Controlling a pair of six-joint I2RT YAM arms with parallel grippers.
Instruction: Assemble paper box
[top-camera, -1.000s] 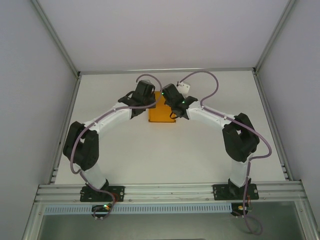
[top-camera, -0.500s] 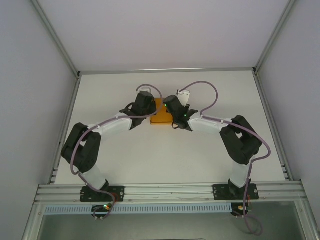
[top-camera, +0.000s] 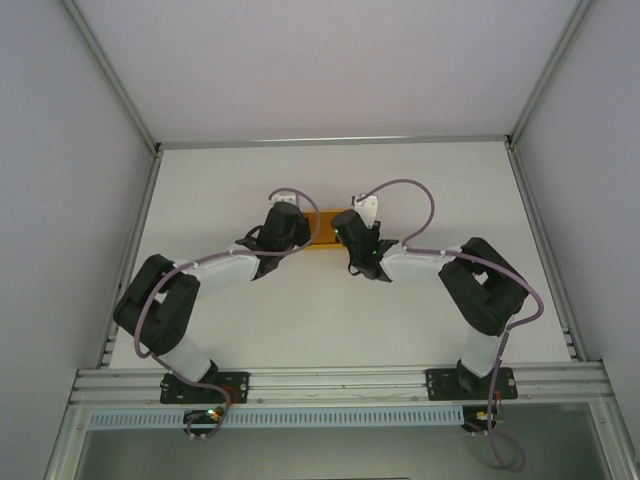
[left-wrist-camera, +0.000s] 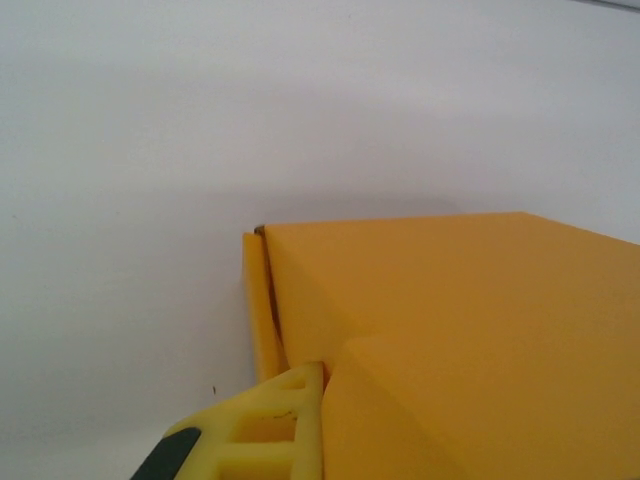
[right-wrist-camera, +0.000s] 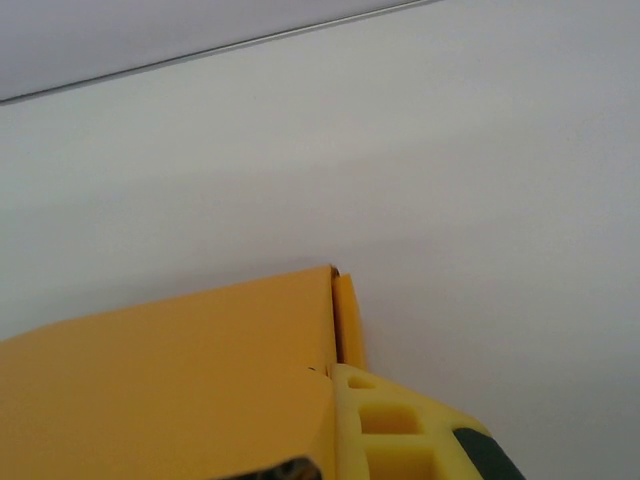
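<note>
The paper box (left-wrist-camera: 450, 320) is thin, smooth, matt orange-yellow card, unprinted. The surface (top-camera: 330, 320) looks matt white and smooth. The jaws are yellow moulded plastic, ribbed; the frame rail (top-camera: 340, 382) is dull metal

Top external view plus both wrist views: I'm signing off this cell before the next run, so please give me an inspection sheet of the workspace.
Surface: white table, flat and plain.
Job's things: orange paper box, folded up into a low box, lying mid-table between the two grippers.
Clutter: nothing seen.
Grippers: left gripper and right gripper both shut, one at each end of the box. In the left wrist view a yellow finger lies against the box's end. Whether card is pinched cannot be told.
Cables: purple cables run along both arms and loop above the wrists.
Surroundings: pale walls; metal rail at the near edge.
</note>
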